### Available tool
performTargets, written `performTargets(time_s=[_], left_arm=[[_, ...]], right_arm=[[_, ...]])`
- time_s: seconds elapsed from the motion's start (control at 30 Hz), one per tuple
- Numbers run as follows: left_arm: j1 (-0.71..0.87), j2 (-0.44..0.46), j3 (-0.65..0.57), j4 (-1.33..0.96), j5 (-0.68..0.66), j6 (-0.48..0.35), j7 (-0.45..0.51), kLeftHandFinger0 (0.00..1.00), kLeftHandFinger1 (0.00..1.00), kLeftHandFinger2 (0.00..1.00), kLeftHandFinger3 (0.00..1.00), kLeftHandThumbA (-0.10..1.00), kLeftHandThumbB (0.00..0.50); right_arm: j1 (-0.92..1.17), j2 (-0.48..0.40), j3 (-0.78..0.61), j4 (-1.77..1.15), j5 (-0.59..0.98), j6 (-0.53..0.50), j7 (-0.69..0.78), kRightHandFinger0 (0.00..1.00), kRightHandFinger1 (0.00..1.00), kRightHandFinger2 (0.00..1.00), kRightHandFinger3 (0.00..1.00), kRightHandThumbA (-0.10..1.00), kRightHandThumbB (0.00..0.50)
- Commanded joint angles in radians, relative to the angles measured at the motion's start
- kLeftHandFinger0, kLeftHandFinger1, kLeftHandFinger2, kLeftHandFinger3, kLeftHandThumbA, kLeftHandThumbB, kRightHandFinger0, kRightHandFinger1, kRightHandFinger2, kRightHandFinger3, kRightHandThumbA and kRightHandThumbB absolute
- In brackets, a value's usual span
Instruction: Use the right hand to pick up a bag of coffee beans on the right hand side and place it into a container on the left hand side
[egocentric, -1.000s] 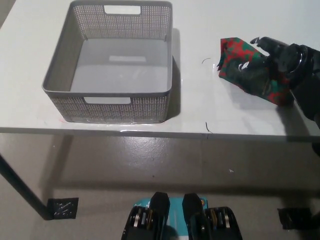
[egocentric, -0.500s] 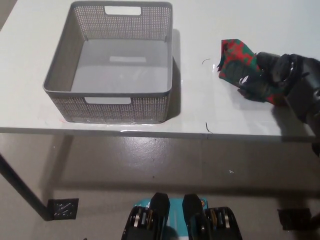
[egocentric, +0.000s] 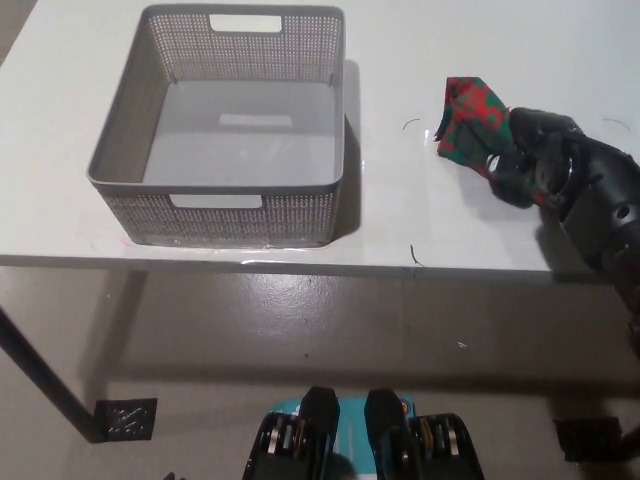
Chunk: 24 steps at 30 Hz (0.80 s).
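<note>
The black right hand (egocentric: 537, 160) closes its fingers around the red-and-green coffee bag (egocentric: 470, 118) at the table's (egocentric: 400, 220) right side — the bag's free end points far-left. The empty grey mesh basket (egocentric: 118, 148) lies well apart, leftward — no left hand in view.

Plain white rectangular table top (egocentric: 400, 230) fills the upper part, a bit glossy near the front edge. Under it there's a shiny grey concrete-looking floor (egocentric: 330, 310), plus one dark table leg (egocentric: 40, 385) on a black foot plate (egocentric: 127, 416).
</note>
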Motion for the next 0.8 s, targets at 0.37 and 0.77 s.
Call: performTargets(time_s=[0.37,0.77], left_arm=[[0.003,0.009,0.007,-0.038,-0.003,-0.045,0.013,1.0,1.0,1.0,1.0,1.0,0.5],[-0.045,0.009,0.02,0.082,-0.04,-0.045,0.007,1.0,1.0,1.0,1.0,1.0,0.5]], right_arm=[[-0.014,0.004,-0.112,-0.002,0.057,-0.183,-0.344,0.25,0.51,0.7,0.69,-0.1,0.16],[-0.135,0.034,-0.18,-0.203,0.061,-0.252,-0.39,0.0,0.45,0.82,0.94,-0.1,0.138]])
